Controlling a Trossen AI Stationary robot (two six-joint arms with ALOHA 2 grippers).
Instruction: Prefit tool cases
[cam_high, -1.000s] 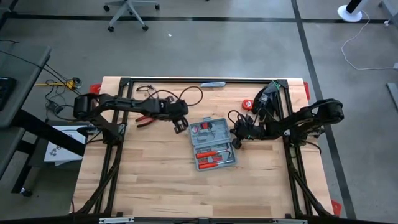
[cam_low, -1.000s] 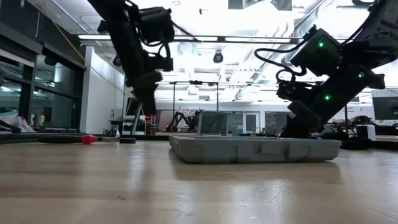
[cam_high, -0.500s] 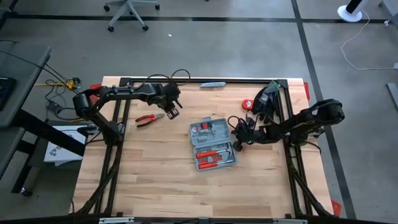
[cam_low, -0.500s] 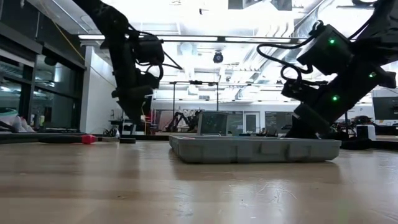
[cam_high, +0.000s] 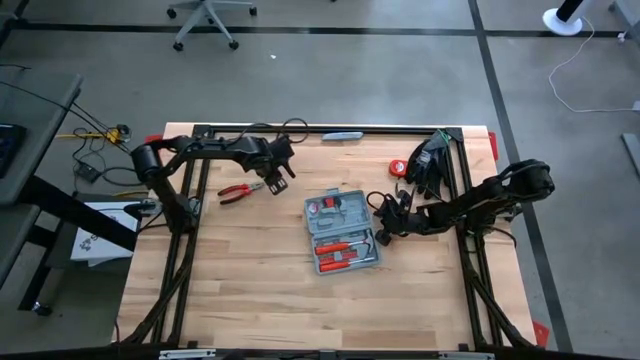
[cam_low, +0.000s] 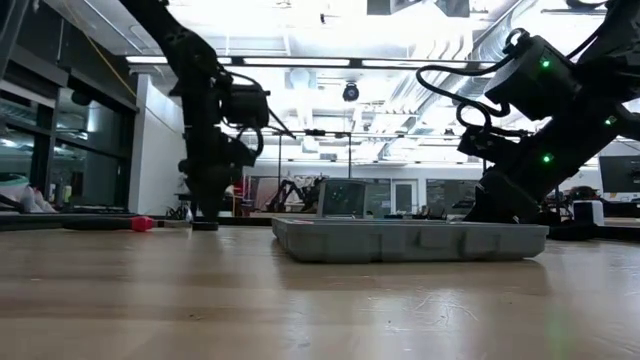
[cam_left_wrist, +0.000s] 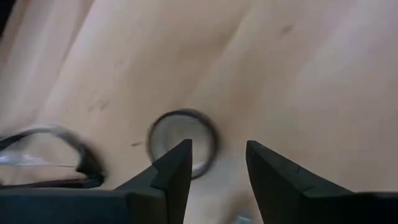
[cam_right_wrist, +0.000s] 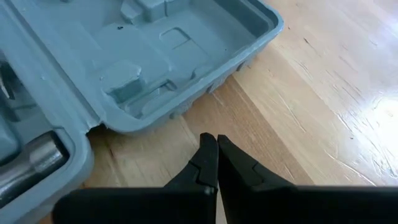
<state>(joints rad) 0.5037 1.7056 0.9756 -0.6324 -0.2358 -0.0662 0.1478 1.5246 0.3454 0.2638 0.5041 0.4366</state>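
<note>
A: Item one on your list, the case?

B: One blue-grey rectangular hinged plastic tool case (cam_high: 342, 232), lying open near the middle of your pale wooden table (cam_high: 250, 300). Red-handled tools (cam_high: 340, 248) sit in the moulded half nearer the table's front edge; the other half holds a round part and a few small pieces I cannot make out.

A: Item two, left gripper?

B: Your left gripper (cam_high: 279, 176) is over the rear left part of the table, well apart from the case. Its fingers (cam_left_wrist: 171, 171) stand parted with nothing between them. In the left wrist view a small round black ring (cam_left_wrist: 183, 142) lies on the wood just beyond the fingertips.

A: Anything beside it?

B: One pair of red-handled pliers (cam_high: 240, 190), loose on the table, just beside that gripper.

A: Item three, right gripper?

B: Your right gripper (cam_high: 381, 229) is at the case's right edge, fingers (cam_right_wrist: 208, 163) pressed together, empty. In the right wrist view they point at bare wood just beside the case's corner.

A: Remainder?

B: One slim grey-blue bar (cam_high: 342, 135) and one red round object (cam_high: 397, 166), both toward the table's rear edge.
</note>
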